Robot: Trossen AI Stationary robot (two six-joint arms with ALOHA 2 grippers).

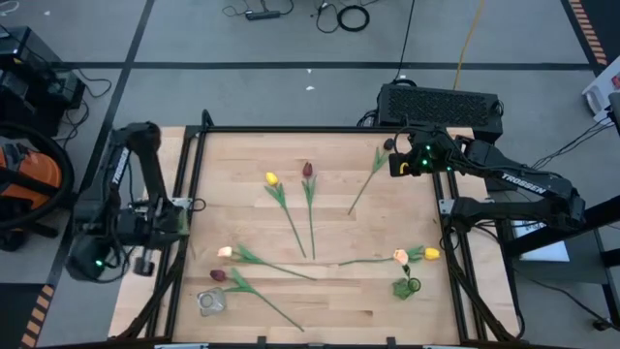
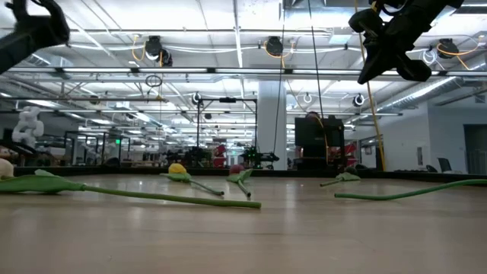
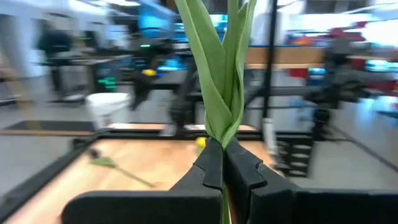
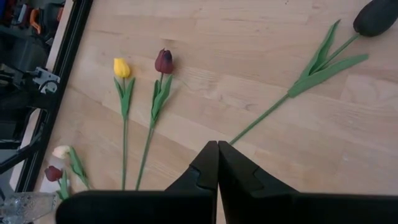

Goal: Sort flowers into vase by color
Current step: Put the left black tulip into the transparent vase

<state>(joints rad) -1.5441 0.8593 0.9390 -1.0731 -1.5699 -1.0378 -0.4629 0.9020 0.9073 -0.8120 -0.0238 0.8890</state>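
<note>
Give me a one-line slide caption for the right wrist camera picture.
Right pincer, shut and empty, hovers over the wooden table above a yellow tulip, a maroon tulip and a dark-headed tulip.

Black keyboard-like box behind table; orange vacuum left.

text: "TROSSEN" | on: left arm | on: right arm

The left gripper pinches a green stem and leaves whose flower head runs off the picture's edge, the room behind it is blurred, and 1 dark tulip head is cut at the right wrist view's corner.
</note>
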